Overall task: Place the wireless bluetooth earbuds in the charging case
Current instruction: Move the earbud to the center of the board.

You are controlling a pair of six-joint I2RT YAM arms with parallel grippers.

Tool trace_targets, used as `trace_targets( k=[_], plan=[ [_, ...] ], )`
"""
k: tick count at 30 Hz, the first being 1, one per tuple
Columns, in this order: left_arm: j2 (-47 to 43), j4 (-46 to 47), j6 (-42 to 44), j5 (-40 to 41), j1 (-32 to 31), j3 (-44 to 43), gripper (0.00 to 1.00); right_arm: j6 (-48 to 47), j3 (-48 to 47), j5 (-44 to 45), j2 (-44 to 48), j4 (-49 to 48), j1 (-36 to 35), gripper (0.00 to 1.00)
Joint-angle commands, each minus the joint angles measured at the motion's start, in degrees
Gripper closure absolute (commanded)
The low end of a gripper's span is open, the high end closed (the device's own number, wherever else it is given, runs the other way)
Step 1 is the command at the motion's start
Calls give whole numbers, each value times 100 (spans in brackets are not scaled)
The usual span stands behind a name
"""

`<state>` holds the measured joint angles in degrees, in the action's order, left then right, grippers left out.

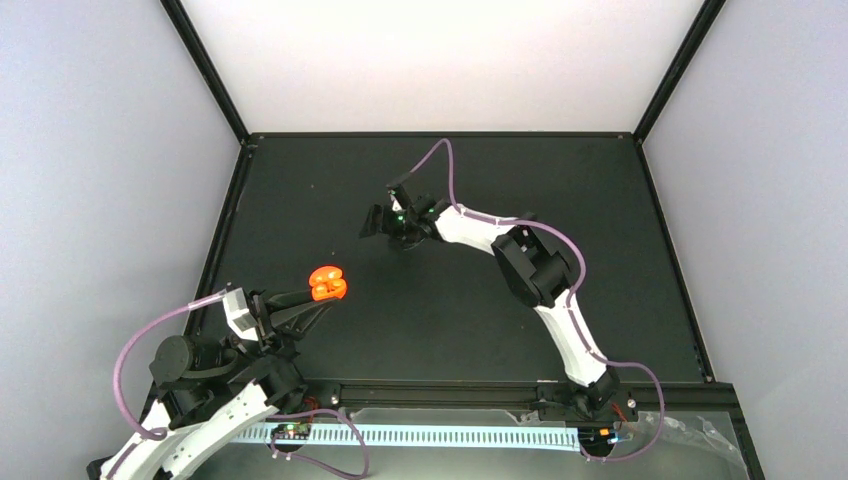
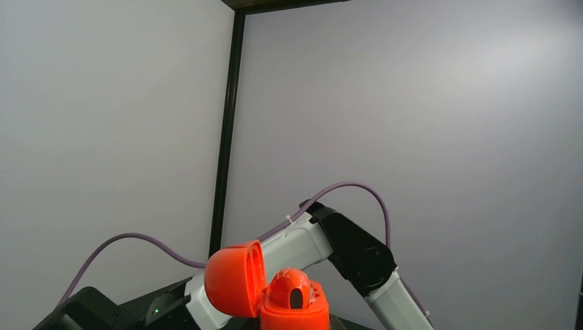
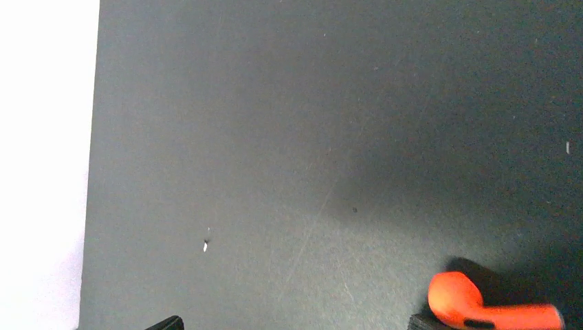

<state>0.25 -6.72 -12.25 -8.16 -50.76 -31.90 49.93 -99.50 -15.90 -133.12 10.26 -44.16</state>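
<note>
Table: the flat black matte tabletop (image 1: pixel 450 330) is carrying the work, with the right arm reaching over its middle and the left arm working near the front-left corner.
Left gripper: the left gripper (image 1: pixel 318 298) is clamping the glossy red-orange pebble-shaped charging case (image 1: pixel 328 283) by its base, seemingly raised off the tabletop.
Right gripper: the right gripper (image 1: pixel 383 208) is hanging low with its jaws standing wide apart, gripping nothing that is showing.
Case: its hinged lid (image 2: pixel 234 278) is standing open, and one domed red-orange seated earbud (image 2: pixel 292 289) is sitting in its well. The second well is hiding from view.
Loose earbud: the small red-orange hook-shaped loose earbud (image 3: pixel 474 306) is lying on the tabletop just beside one right fingertip. Whether it is touching is not showing.
Handling: it is likely behaving as a very light, rigid, slick piece, tending to squirt out of a hard pinch. A gentle grip across the rounded head is looking best, leaving the stem free for the well.
</note>
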Motion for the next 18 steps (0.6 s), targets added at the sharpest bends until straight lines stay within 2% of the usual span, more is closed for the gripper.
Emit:
trace_targets(
  k=[1, 4, 8, 11, 18],
  plan=[
    [-236, -41, -70, -118, -30, -193, 99, -608, 193, -378, 531, 15, 41, 16],
    [-240, -66, -87, -135, -30, -194, 98, -1130, 239, -410, 937, 261, 39, 16],
    [-277, -114, -139, -136, -32, -173, 99, -2325, 0, 61, 1156, 1014, 62, 15],
    [-304, -29, -201, -157, -30, -97, 99, -2968, -237, 685, 986, 1422, 84, 15],
    [-179, 31, -251, -238, -30, -95, 98, -3378, -1062, 616, 187, 1702, 228, 15]
  ],
)
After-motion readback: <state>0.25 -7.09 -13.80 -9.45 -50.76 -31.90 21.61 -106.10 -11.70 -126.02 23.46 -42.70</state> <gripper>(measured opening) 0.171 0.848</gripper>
